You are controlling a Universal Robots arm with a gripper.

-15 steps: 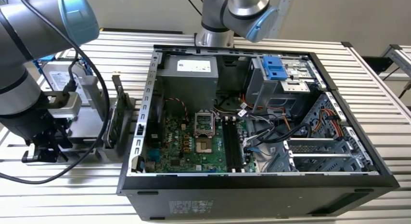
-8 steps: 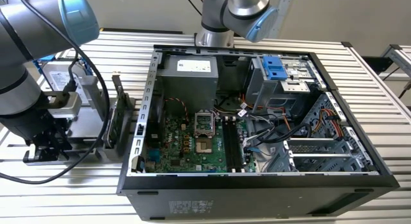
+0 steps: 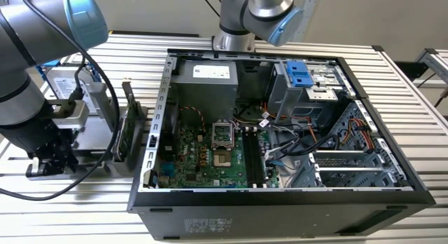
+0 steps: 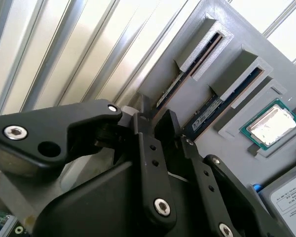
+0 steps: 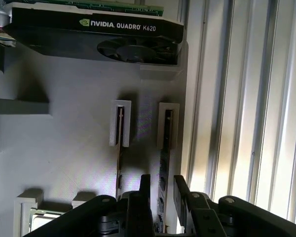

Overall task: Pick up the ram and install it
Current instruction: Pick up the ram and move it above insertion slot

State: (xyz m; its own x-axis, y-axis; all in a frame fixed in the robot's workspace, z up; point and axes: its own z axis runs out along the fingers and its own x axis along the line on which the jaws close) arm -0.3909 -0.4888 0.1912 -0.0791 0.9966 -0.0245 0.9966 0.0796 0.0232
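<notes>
Pick-up step in hand: gripper point(image 5: 162, 190) with jaws apart astride the ram point(image 5: 165, 153) in its holder point(image 5: 79, 148), nothing clamped; square closure on board faces judged necessary.

Robotics lab workbench, slatted metal table point(image 3: 413, 97), opened desktop computer case point(image 3: 280, 218) with motherboard point(image 3: 210, 165) exposed, grey fixture plate point(image 5: 64, 148) holding computer parts, industrial robot arm point(image 3: 28, 29) alongside.

The ram point(image 5: 164, 158) stands in a holder point(image 5: 64, 148) slot, beside another stick point(image 5: 120, 153).
</notes>
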